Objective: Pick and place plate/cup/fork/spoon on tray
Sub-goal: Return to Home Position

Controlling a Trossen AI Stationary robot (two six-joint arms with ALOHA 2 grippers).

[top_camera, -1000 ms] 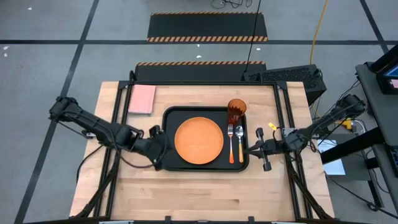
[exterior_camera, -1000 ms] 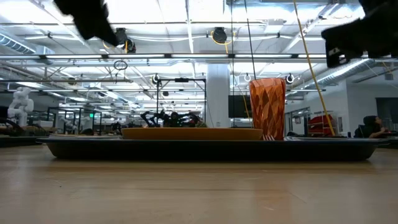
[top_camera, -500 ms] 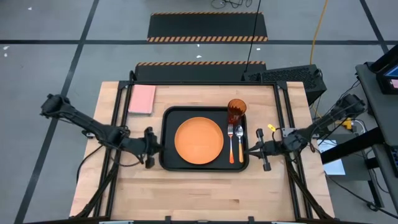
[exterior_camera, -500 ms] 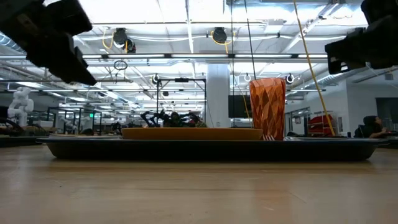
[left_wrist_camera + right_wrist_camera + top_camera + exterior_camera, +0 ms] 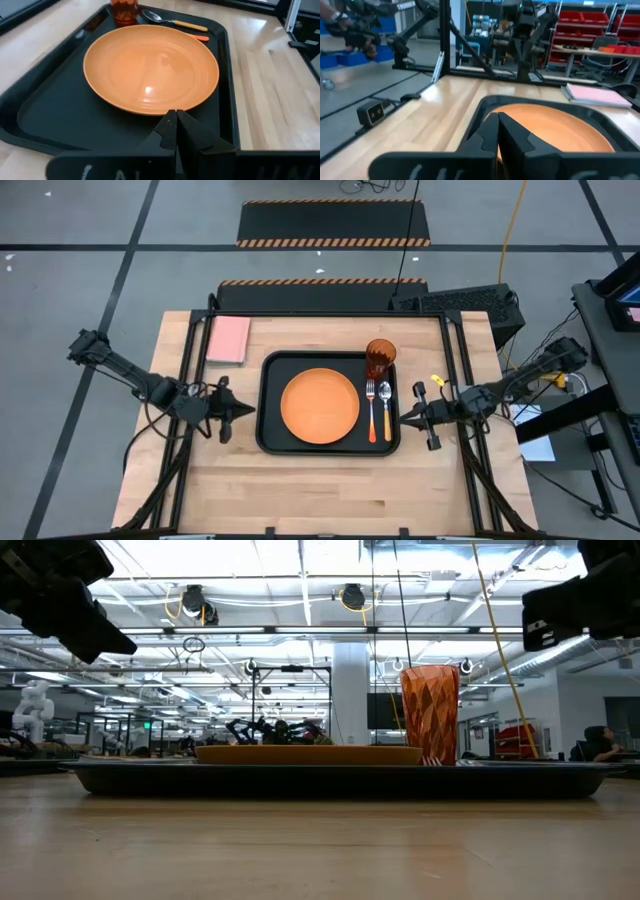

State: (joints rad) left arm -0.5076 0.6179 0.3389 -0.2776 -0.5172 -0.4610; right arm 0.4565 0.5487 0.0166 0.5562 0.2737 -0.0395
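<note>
One large black rectangular tray with a raised rim (image 5: 270, 395) carries one round flat orange plastic plate (image 5: 319, 406), one translucent dark-orange plastic tumbler (image 5: 380, 358), one silver-tined fork with an orange-red handle (image 5: 371, 410) and one silver-bowled spoon with an orange-yellow handle (image 5: 386, 406). One pink rectangular pad (image 5: 229, 340) lies near the wooden table's (image 5: 330, 490) far left corner.

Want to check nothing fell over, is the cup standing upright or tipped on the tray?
Upright. The cup stands vertical in the low view, base on the tray, beside the fork and spoon.
</note>
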